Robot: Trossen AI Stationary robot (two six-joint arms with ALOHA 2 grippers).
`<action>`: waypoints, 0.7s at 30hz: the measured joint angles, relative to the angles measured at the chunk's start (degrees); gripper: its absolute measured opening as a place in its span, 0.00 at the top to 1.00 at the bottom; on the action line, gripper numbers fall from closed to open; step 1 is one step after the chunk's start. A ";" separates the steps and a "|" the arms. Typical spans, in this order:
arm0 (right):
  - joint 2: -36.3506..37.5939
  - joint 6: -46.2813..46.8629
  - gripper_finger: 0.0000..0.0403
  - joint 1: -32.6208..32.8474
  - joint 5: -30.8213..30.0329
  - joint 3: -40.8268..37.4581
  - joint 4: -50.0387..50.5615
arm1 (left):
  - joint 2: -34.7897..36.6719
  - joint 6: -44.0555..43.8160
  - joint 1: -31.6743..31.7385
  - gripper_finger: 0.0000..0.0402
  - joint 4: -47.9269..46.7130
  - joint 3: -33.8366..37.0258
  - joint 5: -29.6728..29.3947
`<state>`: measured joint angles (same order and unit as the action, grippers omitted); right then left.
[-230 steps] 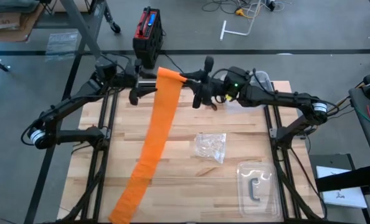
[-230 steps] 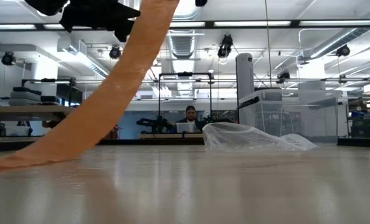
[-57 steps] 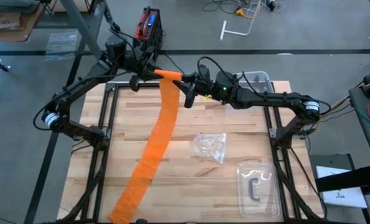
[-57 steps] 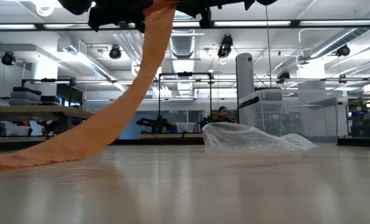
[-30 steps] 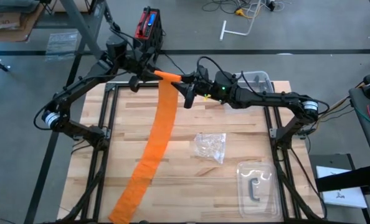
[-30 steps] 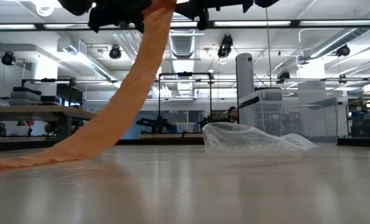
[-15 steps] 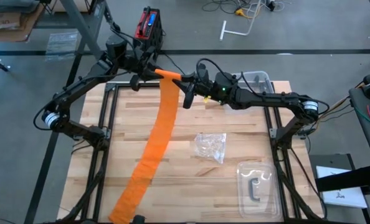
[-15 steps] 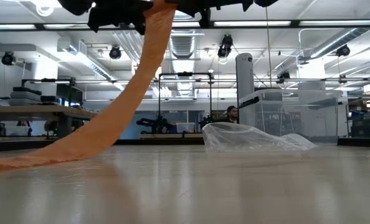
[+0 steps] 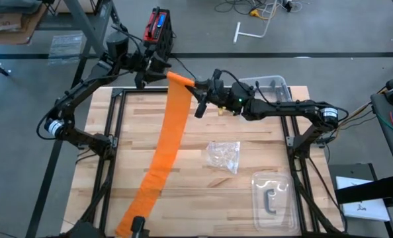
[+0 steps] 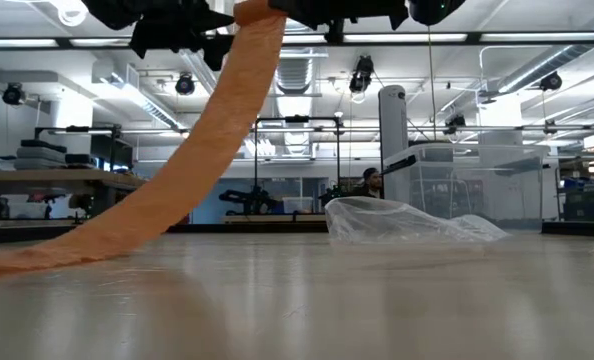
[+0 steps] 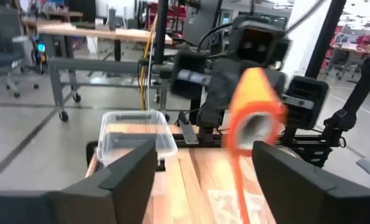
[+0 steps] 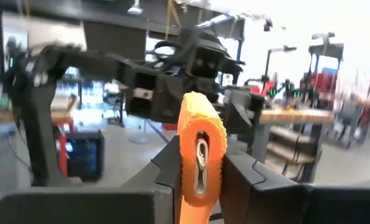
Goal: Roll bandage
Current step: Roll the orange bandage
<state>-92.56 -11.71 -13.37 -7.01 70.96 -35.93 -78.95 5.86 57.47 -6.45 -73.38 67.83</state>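
Left end effector (image 9: 151,71) has released bandage (image 9: 172,125); right end effector (image 9: 191,84) pinches it

A robotics lab; workbenches (image 10: 47,180), robot arms (image 10: 247,200), strip ceiling lights (image 10: 407,38).

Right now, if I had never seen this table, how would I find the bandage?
Look at the wooden table. At its far edge the right gripper pinches a small roll, and from it the bandage slopes down to the near left corner. It is the only bright orange thing; the crumpled wrapper beside it is clear.
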 joint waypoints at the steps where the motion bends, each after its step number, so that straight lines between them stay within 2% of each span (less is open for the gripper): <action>1: 0.09 -2.34 0.84 0.05 0.14 -0.06 -0.01 | -0.08 0.04 0.00 0.30 -0.21 0.00 0.04; 3: 0.26 -7.51 0.84 0.12 0.89 -0.22 0.06 | -0.18 0.03 -0.02 0.27 -0.72 0.00 0.59; 6: 0.29 -14.57 0.83 0.41 1.09 -0.24 0.05 | -0.22 -0.95 0.02 0.25 -0.98 0.00 4.64; 9: 0.50 -22.09 0.84 1.08 2.00 -0.27 0.23 | -0.05 -3.48 0.02 0.23 -0.86 0.00 5.49; 13: 0.55 -32.35 0.86 2.11 2.57 -0.27 1.67 | -0.05 -6.95 0.02 0.24 -0.85 0.00 7.78; 21: 0.55 -44.68 0.83 3.26 3.98 -0.29 4.09 | 0.02 -12.28 0.07 0.28 -0.77 0.00 14.79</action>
<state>-92.01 -56.39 -10.11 -3.03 70.67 -31.84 -78.94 -6.41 57.54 -7.22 -73.38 82.62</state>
